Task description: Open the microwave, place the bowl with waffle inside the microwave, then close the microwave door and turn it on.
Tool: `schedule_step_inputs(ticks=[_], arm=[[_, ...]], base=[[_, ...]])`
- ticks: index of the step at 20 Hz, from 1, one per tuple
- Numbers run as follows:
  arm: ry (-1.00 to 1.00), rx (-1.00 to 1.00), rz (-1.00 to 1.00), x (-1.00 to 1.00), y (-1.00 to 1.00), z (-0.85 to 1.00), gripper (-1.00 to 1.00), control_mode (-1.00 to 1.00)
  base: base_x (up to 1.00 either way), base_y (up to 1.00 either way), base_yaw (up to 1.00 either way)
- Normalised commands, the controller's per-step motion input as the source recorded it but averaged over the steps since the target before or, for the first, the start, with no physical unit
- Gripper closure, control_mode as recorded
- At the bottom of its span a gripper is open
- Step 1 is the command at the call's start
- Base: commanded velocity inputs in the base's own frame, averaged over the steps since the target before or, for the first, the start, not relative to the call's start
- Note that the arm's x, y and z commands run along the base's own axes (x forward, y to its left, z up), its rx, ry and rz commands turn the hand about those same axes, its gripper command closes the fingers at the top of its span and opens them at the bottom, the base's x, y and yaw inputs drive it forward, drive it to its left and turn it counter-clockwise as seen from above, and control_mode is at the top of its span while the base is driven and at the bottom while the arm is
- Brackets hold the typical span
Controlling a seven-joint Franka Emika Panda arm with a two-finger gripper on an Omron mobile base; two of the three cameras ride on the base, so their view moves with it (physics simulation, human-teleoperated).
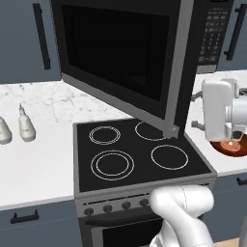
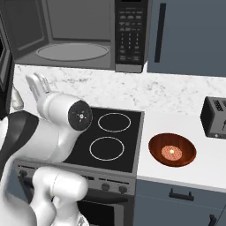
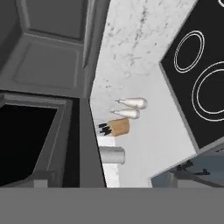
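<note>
The pincer (image 1: pixel 195 111) stands at the right of the left base view with its two small fingers spread wide, one above the other, gripping nothing and close beside the grey edge strip of the microwave door (image 1: pixel 116 58). That door is a flat dark-windowed panel in a black frame, swung open across the upper middle of the frame above the stove (image 1: pixel 140 154), which is smooth black glass with four thin white rings.

In the right base view the microwave (image 2: pixel 79 35) fills the upper left; its grey cavity is open, with a round glass turntable (image 2: pixel 73 51) inside and a keypad (image 2: pixel 130 33) of small buttons beside it. The bowl (image 2: pixel 172 150) – round, shallow, glossy reddish-brown – rests on the white surface (image 2: pixel 207 154) at lower right, just beside the stove. The small pale orange-tan waffle (image 2: pixel 171 153) lies at its centre. A boxy black toaster (image 2: pixel 216 117) sits at the right edge.
</note>
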Motion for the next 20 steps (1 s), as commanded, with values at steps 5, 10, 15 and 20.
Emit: schedule_step_inputs(ticks=[5, 10, 15, 20], arm=[[0.51, 0.04, 0.05, 0.5, 0.41, 0.03, -1.0, -1.0], [0.33, 0.14, 0.15, 0.57, 0.28, 0.02, -1.0, -1.0], [0.1, 0.2, 0.25, 0.15, 0.45, 0.0, -1.0, -1.0], [0.01, 0.25, 0.34, 0.0, 0.35, 0.0, -1.0, -1.0]], base=[[0.0, 0.0, 0.0], [0.0, 0.0, 0.0], [0.0, 0.0, 0.0], [0.0, 0.0, 0.0]])
